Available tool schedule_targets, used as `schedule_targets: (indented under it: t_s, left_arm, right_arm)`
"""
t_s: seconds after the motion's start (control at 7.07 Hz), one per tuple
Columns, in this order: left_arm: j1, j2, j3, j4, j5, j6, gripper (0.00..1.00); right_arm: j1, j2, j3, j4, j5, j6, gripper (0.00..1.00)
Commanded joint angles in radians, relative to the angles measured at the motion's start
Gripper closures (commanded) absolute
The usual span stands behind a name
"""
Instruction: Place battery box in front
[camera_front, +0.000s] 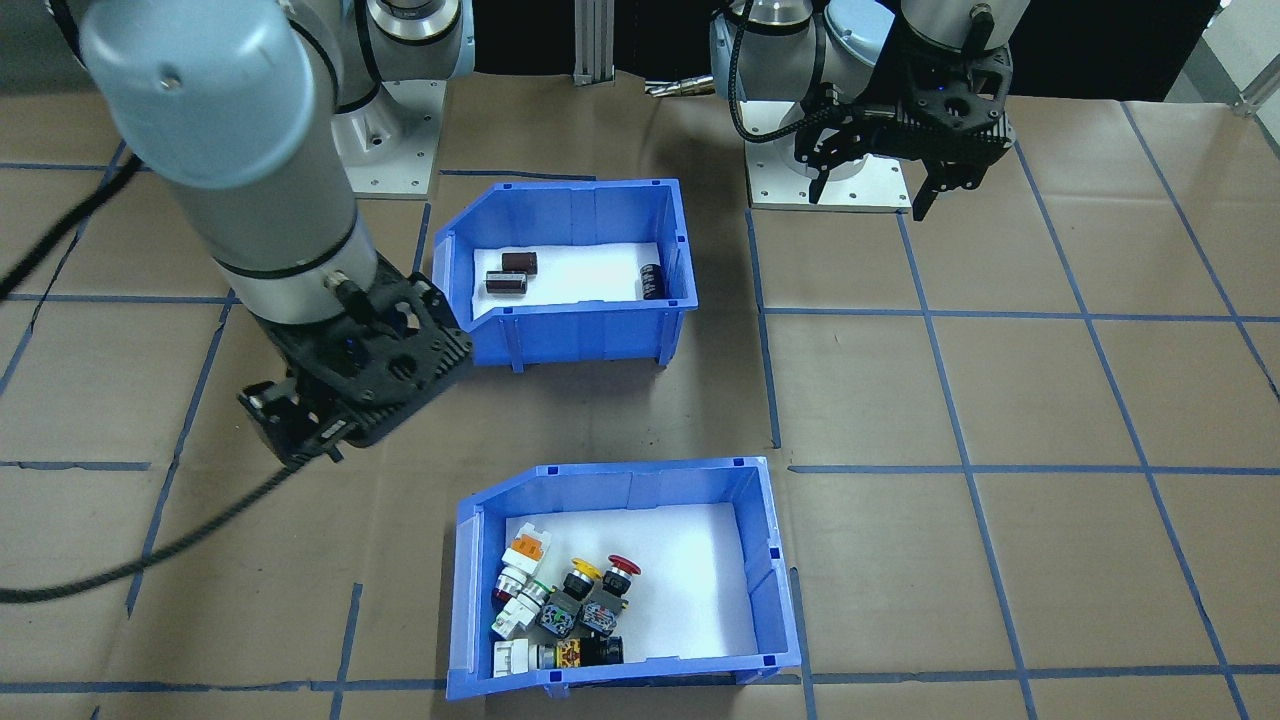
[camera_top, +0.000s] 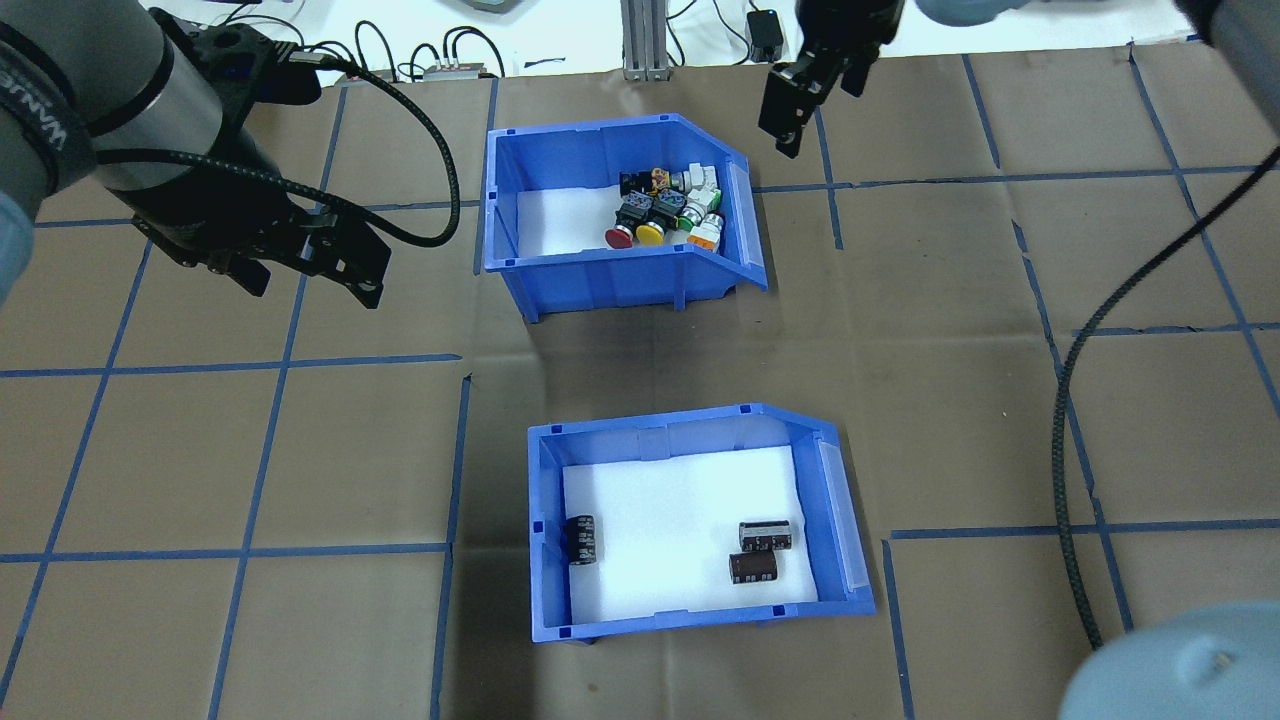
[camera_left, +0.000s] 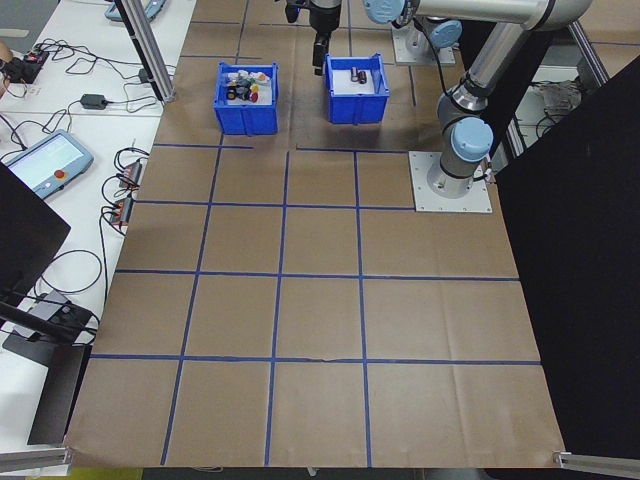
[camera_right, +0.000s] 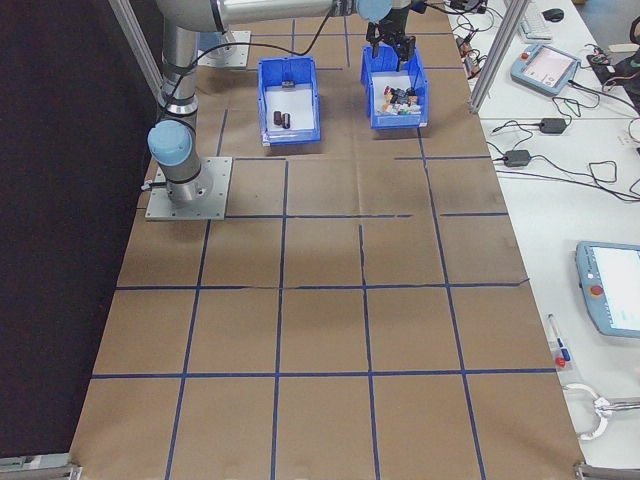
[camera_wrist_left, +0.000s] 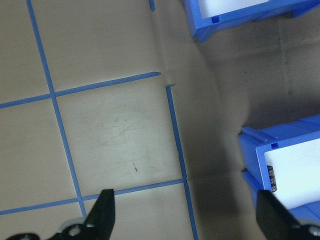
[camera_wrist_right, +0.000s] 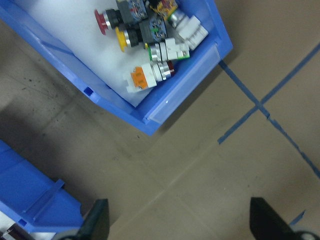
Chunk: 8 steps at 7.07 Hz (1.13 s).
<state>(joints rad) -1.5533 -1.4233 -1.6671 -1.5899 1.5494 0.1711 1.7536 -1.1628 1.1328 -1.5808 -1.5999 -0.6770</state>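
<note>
Battery box (camera_top: 700, 525) behind switch bin (camera_top: 620, 225)

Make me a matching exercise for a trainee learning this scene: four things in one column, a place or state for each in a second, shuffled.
Things:
1. battery box
2. switch box
3. left pincer
4. right pincer

Places or states:
A. open, above bare table left of the switch box in the overhead view
B. nearer the robot, three dark cylinders inside
C. open, beside the switch box's sloped end
D. farther from the robot, colourful push-buttons inside

Pairs: 1-B, 2-D, 3-A, 4-C
</note>
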Motion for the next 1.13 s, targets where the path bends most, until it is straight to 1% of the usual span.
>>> schedule_targets:
  t_s: [0.0,0.14,0.28,0.42,0.57,0.71,0.85,0.99]
  left_arm:
    - [-0.005,0.062,-0.072,-0.004,-0.043,-0.155,0.00]
    - [-0.007,0.114,-0.161,-0.002,-0.093,-0.270,0.01]
    - [-0.008,0.191,-0.271,0.001,-0.121,-0.465,0.01]
    - [-0.011,0.248,-0.363,0.014,-0.124,-0.666,0.01]
    - [-0.068,0.267,-0.408,0.017,-0.121,-0.887,0.01]
    - [-0.180,0.277,-0.436,0.103,-0.117,-1.182,0.01]
    - [-0.276,0.274,-0.482,0.199,-0.114,-1.393,0.01]
    - [-0.325,0.280,-0.521,0.246,-0.117,-1.573,0.00]
  right_arm:
    - [0.123,0.145,-0.170,0.004,-0.011,-0.119,0.00]
    - [0.163,0.191,-0.198,-0.001,-0.009,-0.187,0.00]
    - [0.187,0.218,-0.200,-0.002,-0.008,-0.294,0.00]
    - [0.199,0.230,-0.199,-0.001,0.000,-0.329,0.00]
    - [0.245,0.262,-0.199,-0.004,-0.011,-0.331,0.00]
    - [0.285,0.297,-0.199,-0.004,-0.014,-0.329,0.00]
    - [0.306,0.310,-0.191,-0.004,-0.017,-0.325,0.00]
    - [0.313,0.316,-0.185,-0.004,-0.015,-0.328,0.00]
